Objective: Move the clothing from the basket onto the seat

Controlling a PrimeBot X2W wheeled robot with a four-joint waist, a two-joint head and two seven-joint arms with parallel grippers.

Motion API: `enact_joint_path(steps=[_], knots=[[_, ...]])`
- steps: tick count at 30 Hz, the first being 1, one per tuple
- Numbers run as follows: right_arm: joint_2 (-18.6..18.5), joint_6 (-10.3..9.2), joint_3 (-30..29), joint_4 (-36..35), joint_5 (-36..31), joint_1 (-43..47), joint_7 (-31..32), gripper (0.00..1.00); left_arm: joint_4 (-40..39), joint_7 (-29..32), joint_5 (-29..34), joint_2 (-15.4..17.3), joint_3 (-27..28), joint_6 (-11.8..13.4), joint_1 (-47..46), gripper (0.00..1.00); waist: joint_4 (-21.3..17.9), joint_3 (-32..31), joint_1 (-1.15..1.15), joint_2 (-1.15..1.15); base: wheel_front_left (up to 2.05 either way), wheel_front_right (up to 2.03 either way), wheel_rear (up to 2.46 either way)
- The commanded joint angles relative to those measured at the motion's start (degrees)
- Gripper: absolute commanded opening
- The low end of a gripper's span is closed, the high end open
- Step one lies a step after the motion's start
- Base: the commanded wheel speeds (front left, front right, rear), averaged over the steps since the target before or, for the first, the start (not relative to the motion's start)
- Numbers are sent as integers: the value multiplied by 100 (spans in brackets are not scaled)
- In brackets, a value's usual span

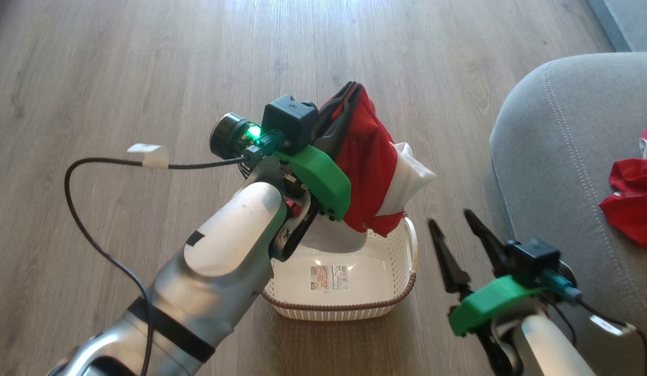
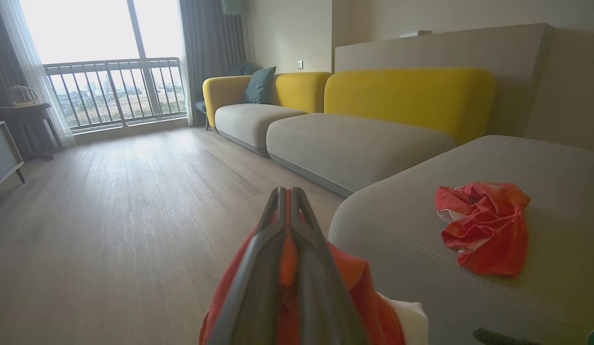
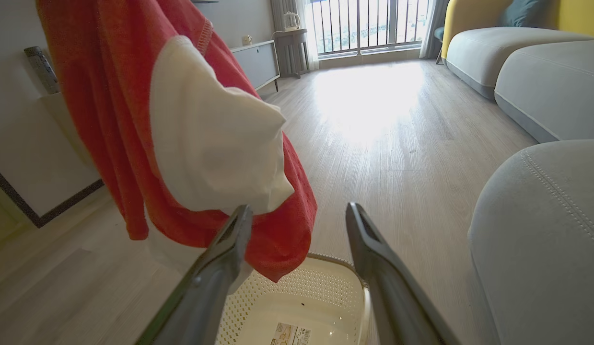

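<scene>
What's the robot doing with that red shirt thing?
It is moving laundry. Its left end effector is shut on the red and white clothing, holding it up over the basket. The right end effector is open, holding nothing. Another red garment already lies on the grey seat.

My left forearm [image 1: 224, 245] hides the basket [image 1: 349, 307]'s left end; the red garment [image 1: 634, 203] on the seat [image 1: 553, 156] is cut off at the right edge.
</scene>
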Motion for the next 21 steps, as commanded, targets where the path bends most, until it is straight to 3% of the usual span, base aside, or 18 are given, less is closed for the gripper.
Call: enact_joint_path(steps=[1,11,21], knots=[[-10,-1,204,-266,-48,-344,-37,100,-204,-80,-40,82,143,4,-346,0,4,4,1,0,0,0,0],[-135,-1,1037,-400,-69,-1297,-37,100,-278,-80,-240,82,-120,31,-386,0,128,13,1,0,0,0,0],[50,-1,1833,1217,23,-2146,78,100,-451,-80,-455,82,-497,89,-532,0,367,29,1,0,0,0,0]])
